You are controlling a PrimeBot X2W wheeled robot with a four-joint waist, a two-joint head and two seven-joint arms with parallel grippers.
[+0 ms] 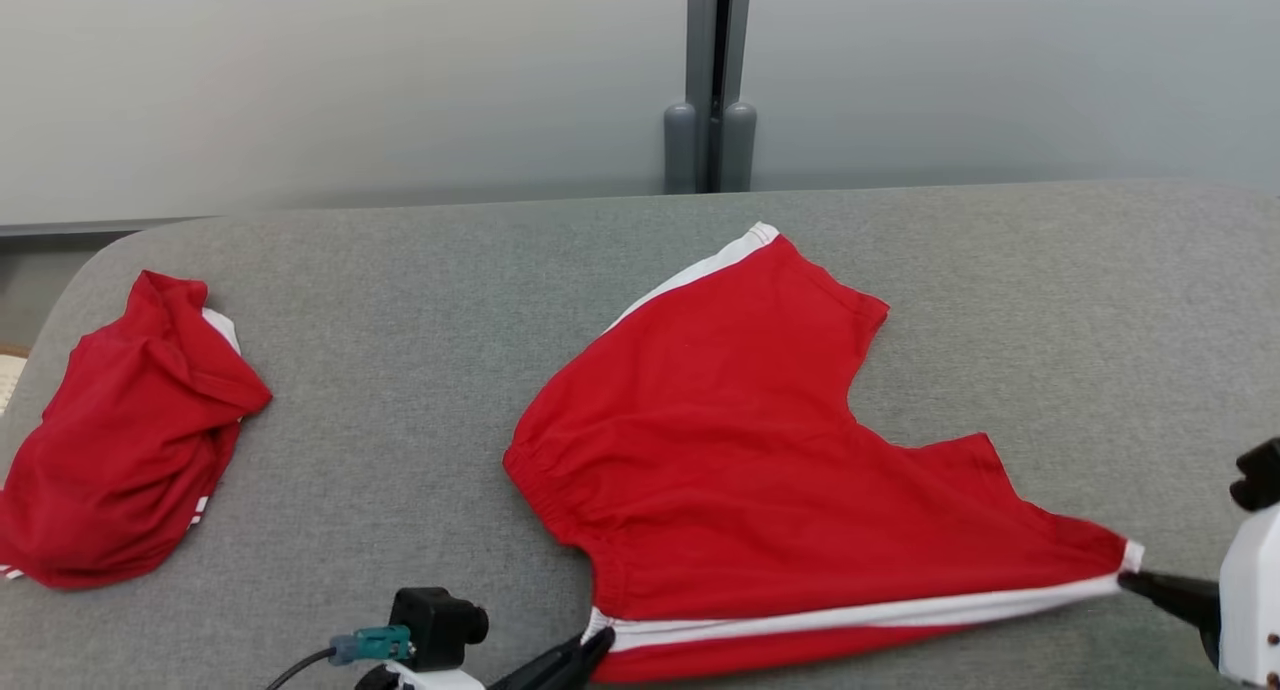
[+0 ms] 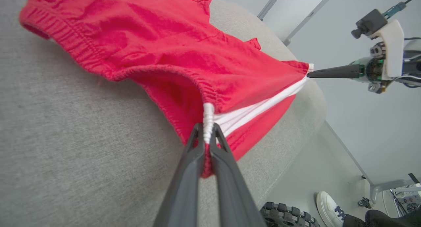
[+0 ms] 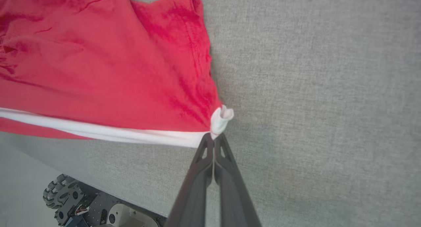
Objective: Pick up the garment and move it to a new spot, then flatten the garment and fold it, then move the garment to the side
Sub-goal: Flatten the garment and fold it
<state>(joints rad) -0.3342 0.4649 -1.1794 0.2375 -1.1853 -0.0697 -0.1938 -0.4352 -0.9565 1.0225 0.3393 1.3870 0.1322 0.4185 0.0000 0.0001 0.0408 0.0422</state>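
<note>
On the grey table (image 1: 400,300), the red garment (image 1: 720,440) lies centre-right, its lower edge pulled taut between the left gripper (image 1: 598,640) and right gripper (image 1: 1126,579), both clamped on white-trimmed corners. Another red cloth (image 1: 120,440) sits left.

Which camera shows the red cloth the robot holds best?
The head view: the red garment with a white stripe shows almost whole. The left wrist view shows its gathered waistband; the right wrist view, one pinched corner.
</note>
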